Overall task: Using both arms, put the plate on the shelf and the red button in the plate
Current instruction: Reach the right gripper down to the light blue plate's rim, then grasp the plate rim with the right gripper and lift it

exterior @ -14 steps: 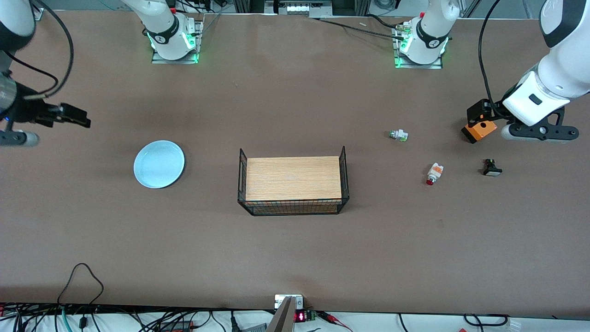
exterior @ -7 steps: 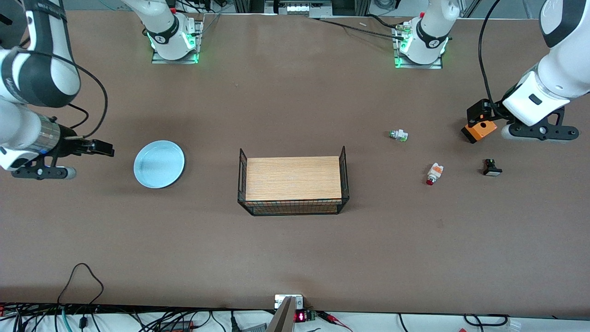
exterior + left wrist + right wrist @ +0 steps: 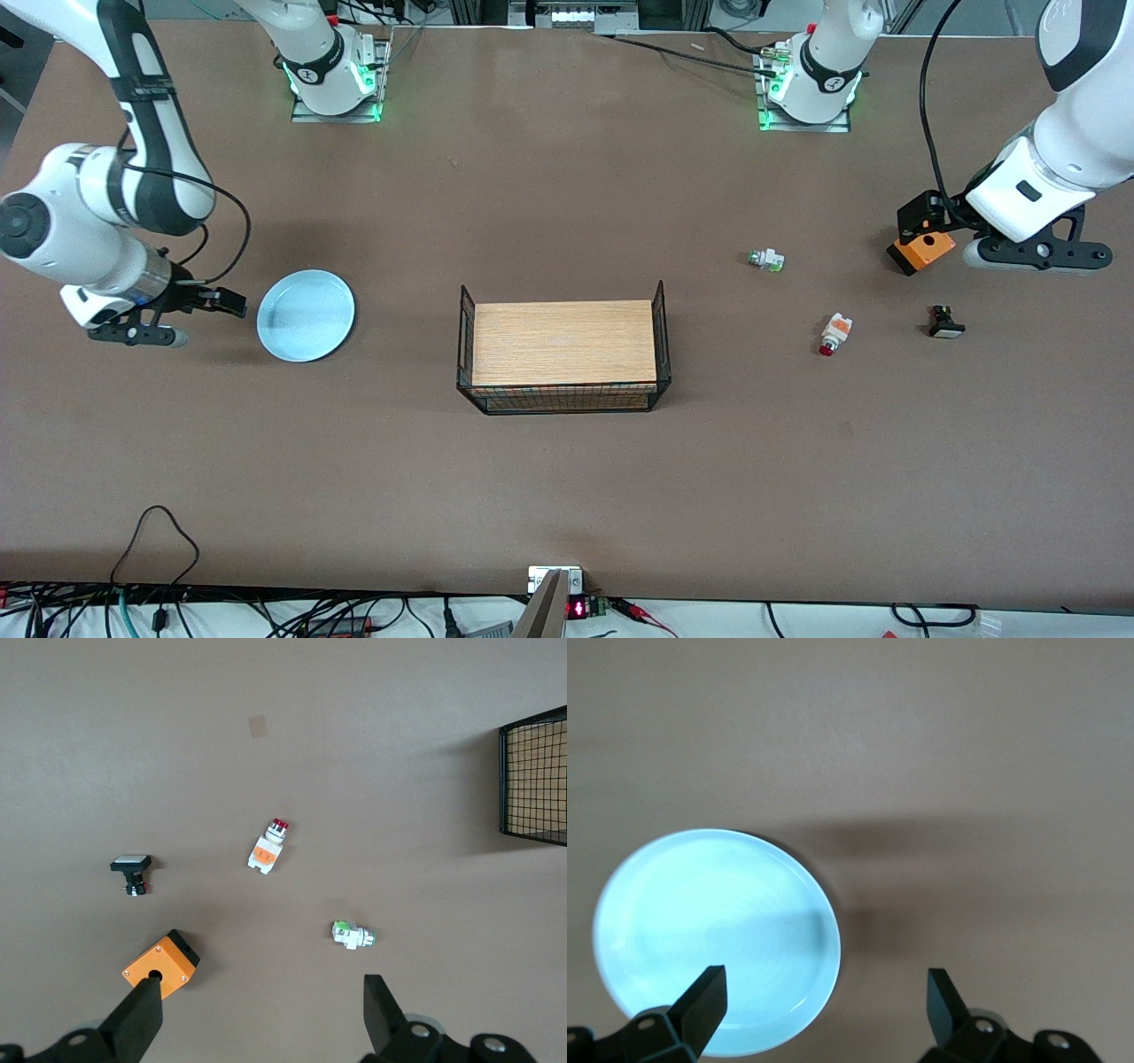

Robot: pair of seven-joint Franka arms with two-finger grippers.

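The pale blue plate [image 3: 306, 315] lies flat on the table toward the right arm's end; the right wrist view shows the plate [image 3: 718, 939] too. My right gripper [image 3: 232, 303] hangs open just beside its rim, holding nothing. In the right wrist view my right gripper [image 3: 824, 988] has one finger over the plate's edge and the other over bare table. The red button [image 3: 834, 335] lies on its side toward the left arm's end, and the left wrist view shows the red button [image 3: 268, 847] as well. My left gripper [image 3: 917, 226] waits open over an orange box, empty; its own view shows the left gripper [image 3: 261, 992].
A wire basket with a wooden floor [image 3: 563, 354] stands mid-table. Round the red button lie a green-capped button [image 3: 765, 260], a black button with a white cap [image 3: 945, 322] and the orange box [image 3: 921, 252]. Cables run along the table's front edge.
My right arm has swung in from the table's end and come down beside the plate, still open. The left arm and all the objects have stayed put.
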